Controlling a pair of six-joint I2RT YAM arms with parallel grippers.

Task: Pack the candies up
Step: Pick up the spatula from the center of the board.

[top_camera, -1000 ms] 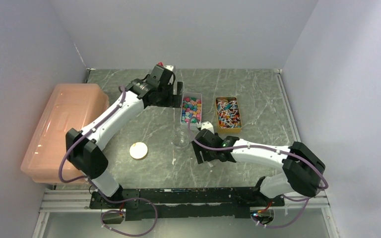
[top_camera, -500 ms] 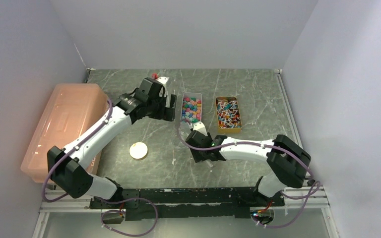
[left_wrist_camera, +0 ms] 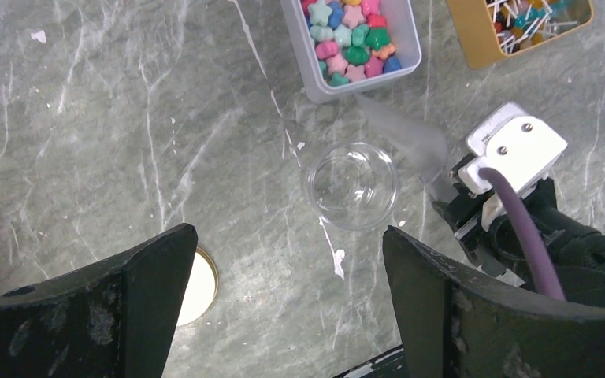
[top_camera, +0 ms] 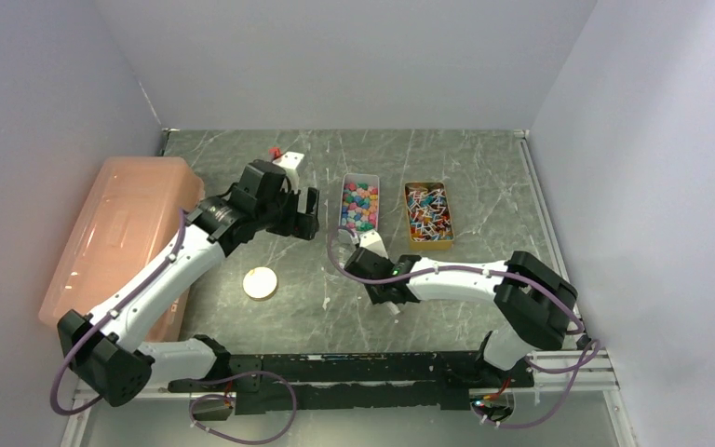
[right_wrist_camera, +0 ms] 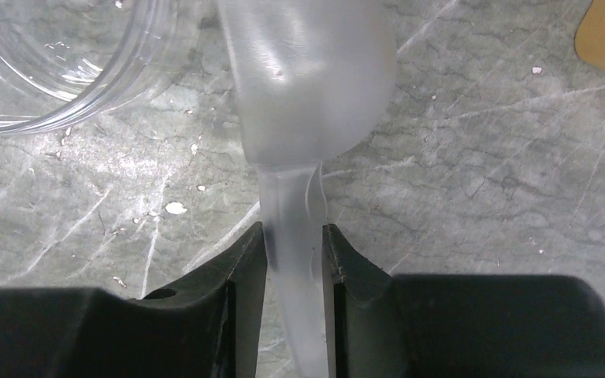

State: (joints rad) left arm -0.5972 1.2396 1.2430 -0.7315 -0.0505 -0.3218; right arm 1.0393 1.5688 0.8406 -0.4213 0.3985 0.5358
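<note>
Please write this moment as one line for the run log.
left gripper: open, empty | right gripper: shut on scoop handle | scoop: no candy visible, beside jar | jar: empty | candies: in grey tray

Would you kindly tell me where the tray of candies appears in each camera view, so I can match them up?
Top external: the tray of candies lies at the table's centre, left of a yellow box.
Left wrist: at the top edge, right of centre.
Right wrist: not in view.
Shared landmark: the clear jar, in both wrist views.
</note>
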